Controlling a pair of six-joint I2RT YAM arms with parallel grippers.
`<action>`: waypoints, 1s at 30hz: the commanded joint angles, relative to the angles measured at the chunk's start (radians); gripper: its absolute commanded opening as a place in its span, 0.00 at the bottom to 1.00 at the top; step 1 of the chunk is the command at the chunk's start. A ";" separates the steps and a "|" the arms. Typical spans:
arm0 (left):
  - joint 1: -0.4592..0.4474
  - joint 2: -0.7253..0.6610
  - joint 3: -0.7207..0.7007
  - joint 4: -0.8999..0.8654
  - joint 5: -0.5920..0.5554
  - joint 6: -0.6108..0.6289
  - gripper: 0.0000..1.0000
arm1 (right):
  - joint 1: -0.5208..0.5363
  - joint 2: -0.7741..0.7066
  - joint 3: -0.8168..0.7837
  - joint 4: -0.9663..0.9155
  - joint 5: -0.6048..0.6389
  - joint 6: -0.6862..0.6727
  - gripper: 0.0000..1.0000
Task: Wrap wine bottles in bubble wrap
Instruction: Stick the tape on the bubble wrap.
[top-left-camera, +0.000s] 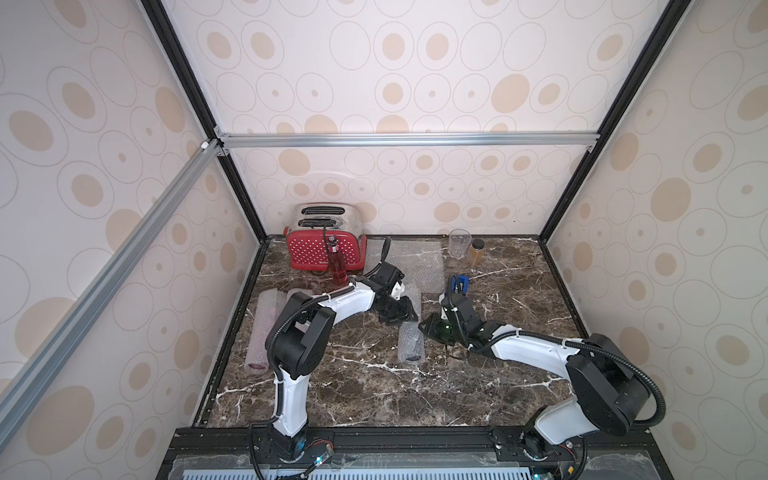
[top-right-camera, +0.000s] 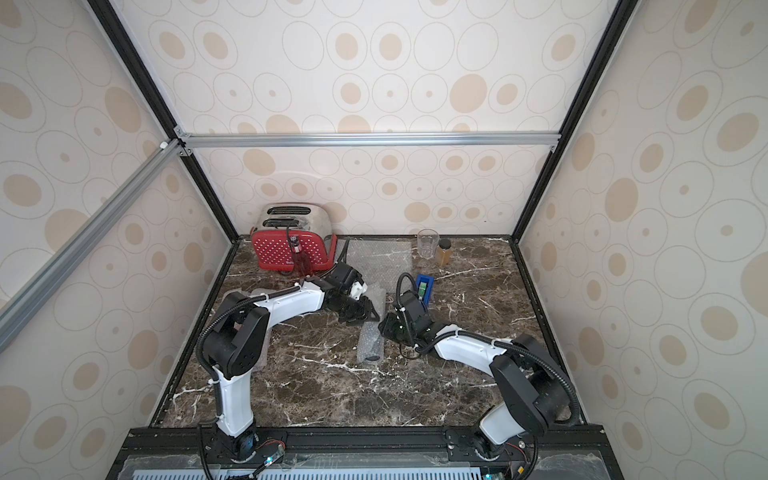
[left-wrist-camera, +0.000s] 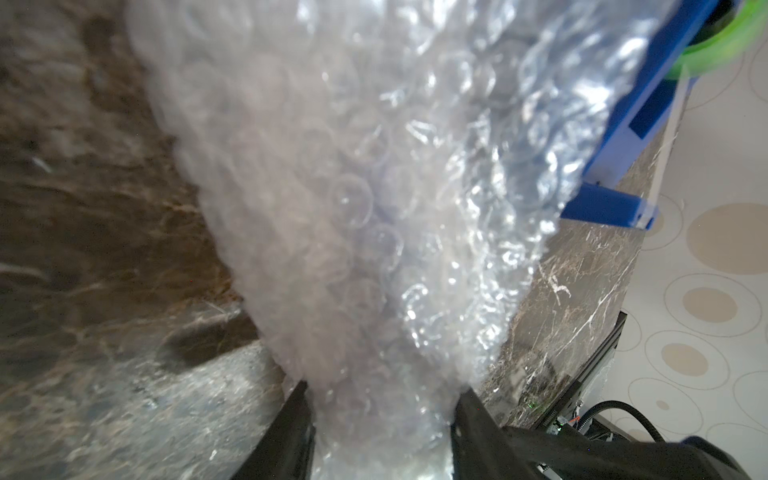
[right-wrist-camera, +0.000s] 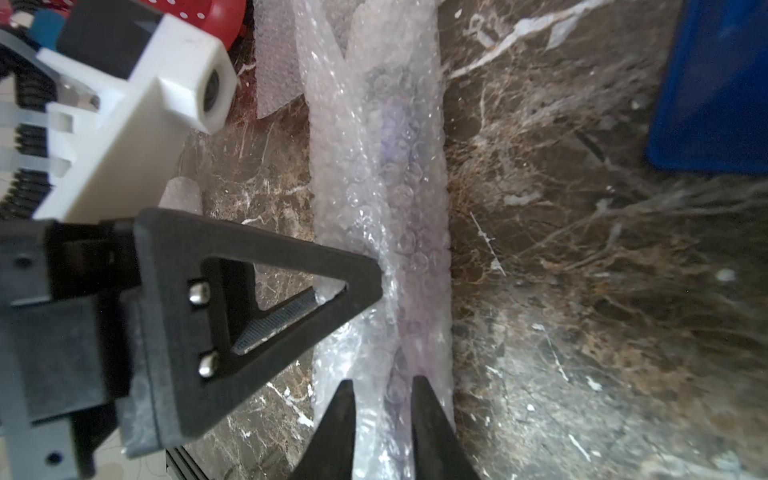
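A roll of bubble wrap (top-left-camera: 411, 345) (top-right-camera: 371, 343) lies mid-table, a purple-tinted wine bottle (right-wrist-camera: 395, 137) showing faintly through it. My left gripper (top-left-camera: 401, 316) (left-wrist-camera: 382, 415) is shut across this roll; its fingers (left-wrist-camera: 297, 419) press the wrap from both sides. From the right, my right gripper (top-left-camera: 430, 326) (right-wrist-camera: 384, 411) is shut on a fold of the same roll. The left gripper's fingertip (right-wrist-camera: 365, 282) touches the roll's side. One bare bottle with red liquid (top-left-camera: 337, 266) (top-right-camera: 302, 259) stands before the toaster. A flat bubble wrap sheet (top-left-camera: 409, 262) lies at the back.
The red toaster (top-left-camera: 324, 249) stands at the back left. A blue tape dispenser (top-left-camera: 459, 284) (left-wrist-camera: 648, 124) sits just behind the right gripper. A clear glass (top-left-camera: 459, 243) and an amber jar (top-left-camera: 476, 251) stand at the back right. Pinkish wrapped rolls (top-left-camera: 261, 332) lie at the left edge.
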 joint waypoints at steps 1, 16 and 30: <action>-0.017 0.096 -0.044 -0.122 -0.115 0.001 0.47 | -0.004 0.028 0.029 -0.006 -0.013 -0.010 0.26; -0.016 0.099 -0.043 -0.123 -0.118 0.003 0.47 | -0.004 -0.022 0.045 -0.111 -0.012 -0.042 0.30; -0.018 0.099 -0.042 -0.126 -0.123 0.005 0.47 | -0.023 0.054 0.137 -0.145 -0.070 -0.123 0.30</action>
